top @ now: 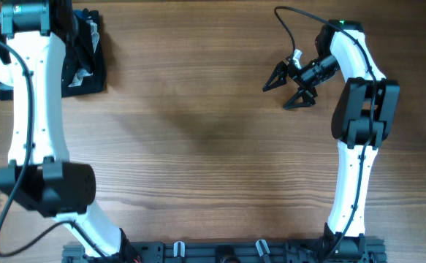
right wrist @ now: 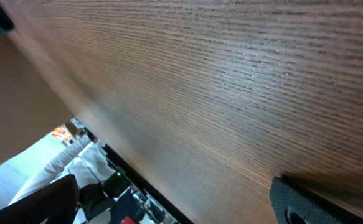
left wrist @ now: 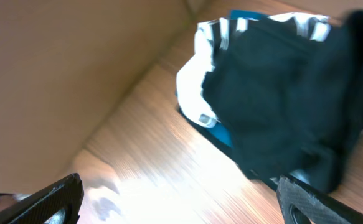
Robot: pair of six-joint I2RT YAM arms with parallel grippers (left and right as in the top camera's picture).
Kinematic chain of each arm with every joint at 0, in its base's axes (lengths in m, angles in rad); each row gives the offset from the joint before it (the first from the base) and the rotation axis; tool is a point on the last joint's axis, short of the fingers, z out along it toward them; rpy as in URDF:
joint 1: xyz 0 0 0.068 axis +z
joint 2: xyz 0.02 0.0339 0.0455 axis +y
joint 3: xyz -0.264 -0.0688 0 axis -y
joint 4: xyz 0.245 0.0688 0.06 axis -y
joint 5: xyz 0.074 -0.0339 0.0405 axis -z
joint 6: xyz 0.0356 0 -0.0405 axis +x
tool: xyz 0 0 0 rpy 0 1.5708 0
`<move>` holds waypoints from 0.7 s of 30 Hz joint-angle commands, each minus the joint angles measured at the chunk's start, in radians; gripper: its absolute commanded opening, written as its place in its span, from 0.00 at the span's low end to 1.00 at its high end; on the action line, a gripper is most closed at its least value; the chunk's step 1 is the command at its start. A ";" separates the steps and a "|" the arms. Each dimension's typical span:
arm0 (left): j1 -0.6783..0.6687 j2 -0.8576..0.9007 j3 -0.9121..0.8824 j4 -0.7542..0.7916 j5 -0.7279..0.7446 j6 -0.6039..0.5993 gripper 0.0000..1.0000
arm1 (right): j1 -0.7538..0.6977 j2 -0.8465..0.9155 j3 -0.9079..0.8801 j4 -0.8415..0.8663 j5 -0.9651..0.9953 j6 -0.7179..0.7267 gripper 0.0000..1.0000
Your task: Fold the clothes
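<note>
Both pincers gape, holding nothing: left gripper [left wrist: 178, 186] high above the black garment [left wrist: 281, 93], heaped over striped clothes [left wrist: 212, 37] at the table's [top: 213, 146] ten-o'clock corner; right gripper [top: 276, 97] at two o'clock, bare wood between.

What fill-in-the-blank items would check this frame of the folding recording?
1. The black garment lies atop a striped garment coloured ____ and black.
2. The right hand is ____ and holds nothing.
3. The pile sits in the far ____ corner of the table.
Missing: white; open; left.
</note>
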 commanded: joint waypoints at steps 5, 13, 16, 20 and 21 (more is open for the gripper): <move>-0.023 -0.206 0.016 0.026 0.285 -0.092 1.00 | -0.001 0.025 0.032 0.108 0.222 0.000 1.00; -0.114 -0.492 0.016 0.238 0.330 -0.090 1.00 | -0.003 0.010 0.275 0.260 0.244 0.002 1.00; -0.147 -0.599 0.016 0.277 0.330 -0.087 1.00 | -0.003 0.005 0.394 0.280 0.244 -0.010 1.00; -0.183 -0.741 0.016 0.257 0.393 -0.083 1.00 | -0.003 -0.007 0.535 0.290 0.255 -0.060 1.00; -0.188 -0.770 0.016 0.243 0.412 -0.084 1.00 | -0.003 -0.013 0.556 0.290 0.255 -0.060 1.00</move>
